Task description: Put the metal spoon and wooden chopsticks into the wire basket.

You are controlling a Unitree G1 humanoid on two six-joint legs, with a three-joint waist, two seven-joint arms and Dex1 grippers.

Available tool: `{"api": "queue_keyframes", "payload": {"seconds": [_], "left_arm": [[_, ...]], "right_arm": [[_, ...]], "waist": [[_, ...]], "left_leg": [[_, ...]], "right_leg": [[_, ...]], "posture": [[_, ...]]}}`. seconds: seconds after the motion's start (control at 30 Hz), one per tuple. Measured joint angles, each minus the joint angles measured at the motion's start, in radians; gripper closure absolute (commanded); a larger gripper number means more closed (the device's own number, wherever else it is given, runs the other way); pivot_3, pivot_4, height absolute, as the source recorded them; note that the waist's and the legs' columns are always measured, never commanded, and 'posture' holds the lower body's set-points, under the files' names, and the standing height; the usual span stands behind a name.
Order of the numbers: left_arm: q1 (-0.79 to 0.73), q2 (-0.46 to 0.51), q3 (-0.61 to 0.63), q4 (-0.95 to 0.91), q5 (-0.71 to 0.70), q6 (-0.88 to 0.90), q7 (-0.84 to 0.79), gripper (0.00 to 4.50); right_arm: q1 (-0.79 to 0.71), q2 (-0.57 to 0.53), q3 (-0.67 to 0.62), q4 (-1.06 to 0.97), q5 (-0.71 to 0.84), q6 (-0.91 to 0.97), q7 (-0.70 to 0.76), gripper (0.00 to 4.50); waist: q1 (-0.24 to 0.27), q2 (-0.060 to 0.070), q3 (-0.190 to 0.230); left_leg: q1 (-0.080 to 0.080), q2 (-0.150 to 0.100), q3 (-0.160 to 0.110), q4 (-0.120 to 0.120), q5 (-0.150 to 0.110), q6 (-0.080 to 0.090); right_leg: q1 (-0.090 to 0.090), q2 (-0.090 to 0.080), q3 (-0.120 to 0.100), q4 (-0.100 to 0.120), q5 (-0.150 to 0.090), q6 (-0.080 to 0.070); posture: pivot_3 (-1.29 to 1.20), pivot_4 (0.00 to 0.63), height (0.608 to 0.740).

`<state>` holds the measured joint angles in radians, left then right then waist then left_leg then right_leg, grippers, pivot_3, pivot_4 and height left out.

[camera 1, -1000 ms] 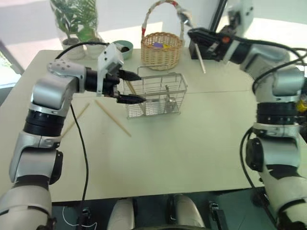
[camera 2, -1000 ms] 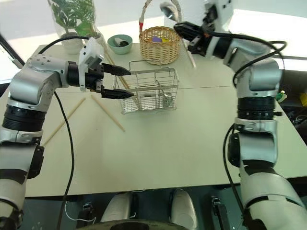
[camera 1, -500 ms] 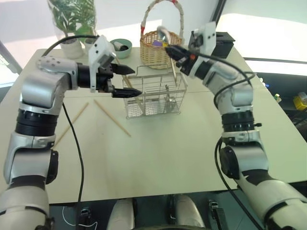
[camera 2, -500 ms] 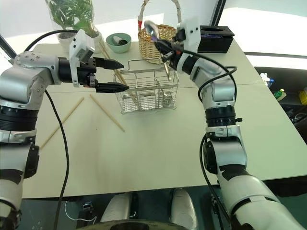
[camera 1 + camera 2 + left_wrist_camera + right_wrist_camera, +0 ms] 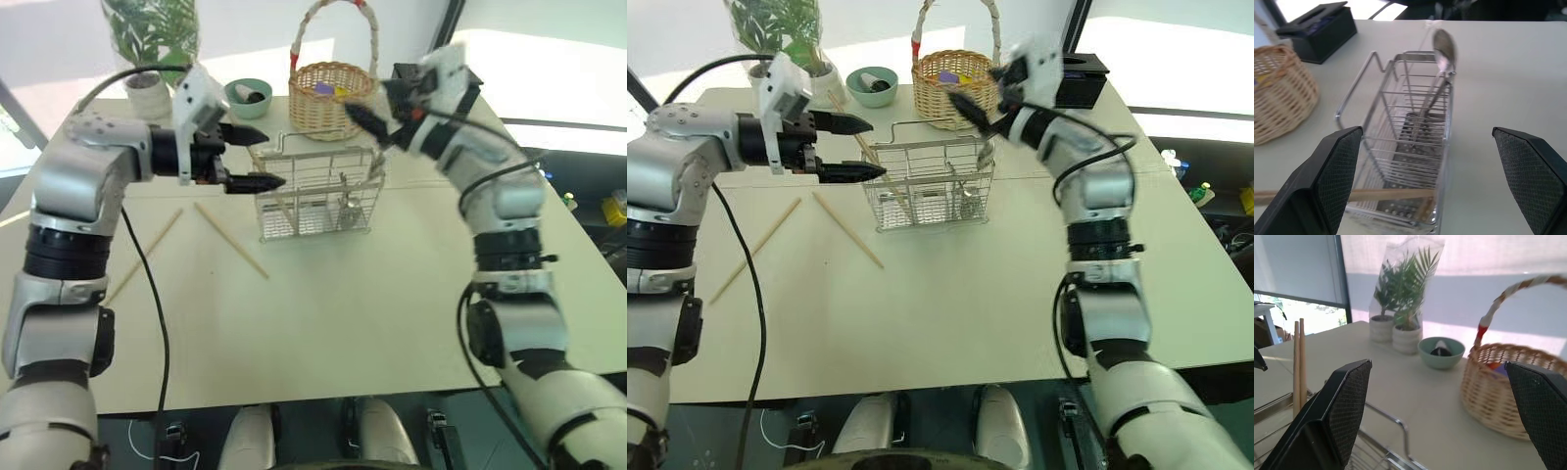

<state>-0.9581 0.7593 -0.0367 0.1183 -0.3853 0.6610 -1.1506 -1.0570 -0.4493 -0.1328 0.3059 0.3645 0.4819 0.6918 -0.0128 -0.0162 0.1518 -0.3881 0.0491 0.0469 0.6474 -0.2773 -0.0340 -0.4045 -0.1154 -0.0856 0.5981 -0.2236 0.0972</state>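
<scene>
The wire basket stands mid-table. A metal spoon stands in it, bowl up, against its far end. Wooden chopsticks lean in its left end, their tips rising above the rim. Two more chopsticks lie flat on the table to the basket's left. My left gripper hangs open at the basket's left end, holding nothing. My right gripper is open and empty, just above the basket's far right corner.
A round wicker basket with a tall handle stands behind the wire basket. A green bowl and bagged plants sit at the back left, a black box at the back right. The table's near half is bare but for the two loose chopsticks.
My right arm swung in from the far right over the wire basket, and its gripper opened and let go of the spoon, which now stands in the basket. My left gripper stayed open beside it.
</scene>
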Motion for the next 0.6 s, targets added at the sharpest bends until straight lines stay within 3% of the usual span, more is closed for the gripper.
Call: {"api": "queue_keyframes", "payload": {"seconds": [0.17, 0.33, 0.47, 0.6], "left_arm": [[0.001, 0.064, 0.120, 0.001, -0.017, 0.042, 0.091, 0.00], [0.033, 0.169, 0.173, 0.053, 0.010, 0.093, 0.173, 0.00], [0.068, 0.220, 0.089, 0.177, 0.111, 0.097, 0.199, 0.00], [0.057, 0.208, -0.035, 0.366, 0.212, 0.041, 0.164, 0.00]], "right_arm": [[-0.039, -0.212, -0.038, -0.186, 0.154, 0.112, 0.246, 0.02], [0.126, -0.365, -0.023, -0.422, 0.293, 0.231, 0.453, 0.02], [0.249, -0.398, -0.013, -0.558, 0.358, 0.278, 0.486, 0.02], [0.334, -0.399, -0.002, -0.609, 0.360, 0.274, 0.470, 0.02]], "waist": [[-0.001, -0.001, -0.001], [-0.002, -0.001, -0.001], [0.005, -0.002, -0.001], [0.009, -0.005, -0.002]], "left_leg": [[0.001, 0.001, -0.001, -0.002, -0.002, 0.003], [0.004, 0.001, 0.001, 0.000, -0.002, 0.003], [0.008, 0.001, 0.000, 0.000, -0.002, 0.002], [0.010, 0.001, 0.001, 0.000, -0.002, 0.002]], "right_leg": [[0.000, 0.002, 0.000, -0.001, 0.000, 0.000], [0.002, 0.001, 0.000, -0.001, 0.000, 0.000], [0.005, 0.001, 0.000, -0.001, -0.001, 0.000], [0.007, 0.000, 0.000, -0.002, -0.003, -0.004]], "posture": [[0.00, 0.150, 0.717], [0.00, 0.150, 0.717], [0.00, 0.150, 0.717], [0.00, 0.150, 0.717]]}}
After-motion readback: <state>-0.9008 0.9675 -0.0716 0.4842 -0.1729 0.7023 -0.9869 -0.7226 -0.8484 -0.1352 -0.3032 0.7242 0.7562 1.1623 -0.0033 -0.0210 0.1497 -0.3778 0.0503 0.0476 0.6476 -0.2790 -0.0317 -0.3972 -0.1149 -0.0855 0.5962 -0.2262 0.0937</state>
